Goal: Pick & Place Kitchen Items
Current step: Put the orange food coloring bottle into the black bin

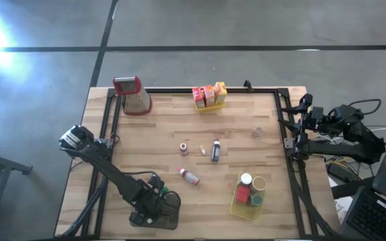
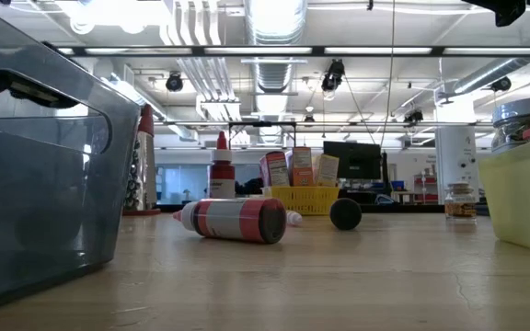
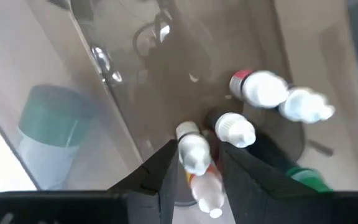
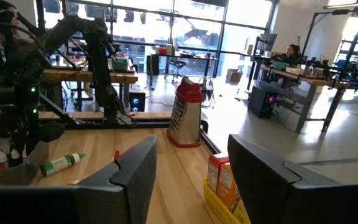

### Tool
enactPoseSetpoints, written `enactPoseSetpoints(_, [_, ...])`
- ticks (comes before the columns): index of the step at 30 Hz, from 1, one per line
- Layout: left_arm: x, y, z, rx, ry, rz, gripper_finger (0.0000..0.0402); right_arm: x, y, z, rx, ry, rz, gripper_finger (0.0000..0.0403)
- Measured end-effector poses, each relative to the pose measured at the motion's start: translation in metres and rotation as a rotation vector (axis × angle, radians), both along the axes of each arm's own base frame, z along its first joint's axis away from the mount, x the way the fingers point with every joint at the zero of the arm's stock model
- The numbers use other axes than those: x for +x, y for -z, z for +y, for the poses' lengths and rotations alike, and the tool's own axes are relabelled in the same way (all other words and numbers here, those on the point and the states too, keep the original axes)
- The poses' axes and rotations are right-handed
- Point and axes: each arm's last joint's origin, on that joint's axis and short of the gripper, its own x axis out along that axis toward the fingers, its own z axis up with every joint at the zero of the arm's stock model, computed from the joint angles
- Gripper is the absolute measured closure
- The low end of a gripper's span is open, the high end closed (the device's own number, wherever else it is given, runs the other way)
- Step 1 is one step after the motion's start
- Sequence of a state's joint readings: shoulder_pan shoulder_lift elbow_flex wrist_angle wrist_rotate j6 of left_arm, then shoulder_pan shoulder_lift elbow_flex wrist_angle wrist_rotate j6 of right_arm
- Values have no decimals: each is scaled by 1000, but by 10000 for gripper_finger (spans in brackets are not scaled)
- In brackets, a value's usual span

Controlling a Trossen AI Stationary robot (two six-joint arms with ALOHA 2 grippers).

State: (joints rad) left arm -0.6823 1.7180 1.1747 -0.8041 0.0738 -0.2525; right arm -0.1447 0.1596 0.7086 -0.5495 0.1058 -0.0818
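High view: left gripper (image 1: 158, 201) down in the grey tray (image 1: 173, 215) at the table's (image 1: 166, 127) near-left edge. Right gripper (image 1: 300, 120) parked off the right edge. Bottles scattered mid-table: red-banded one (image 1: 189, 176), dark one (image 1: 215, 150). Boxes (image 1: 209, 94) in the far yellow basket (image 1: 210, 106).

Low view: red-banded bottle lying flat, tray wall (image 2: 44, 165) near left.

Left wrist: fingers (image 3: 166, 180) parted narrowly either side of a white-capped bottle (image 3: 194, 155) in the tray; can't tell if gripped.

Right wrist: fingers (image 4: 135, 174) apart, holding nothing, grater (image 4: 185, 112) beyond.
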Motion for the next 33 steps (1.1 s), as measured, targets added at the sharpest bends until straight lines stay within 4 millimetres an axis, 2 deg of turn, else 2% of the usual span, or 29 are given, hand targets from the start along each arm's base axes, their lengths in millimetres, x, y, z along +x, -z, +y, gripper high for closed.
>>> enactPoseSetpoints(7, [3,-20,-2,24,-14,4,280,0,0,0,2,0,-1,233])
enactPoseSetpoints(13, [7,-50,0,140,-41,-46,280,0,0,0,0,0,0,249])
enactPoseSetpoints(19, [21,-82,0,263,-185,-302,280,0,0,0,2,-1,-1,267])
enactPoseSetpoints(24, [37,-101,4,279,-280,-477,280,0,0,0,2,0,-1,282])
enactPoseSetpoints(28, [56,-105,18,308,-246,-560,280,0,0,0,2,-1,0,294])
enactPoseSetpoints(33, [88,-107,61,246,-184,-551,280,0,0,0,2,0,0,310])
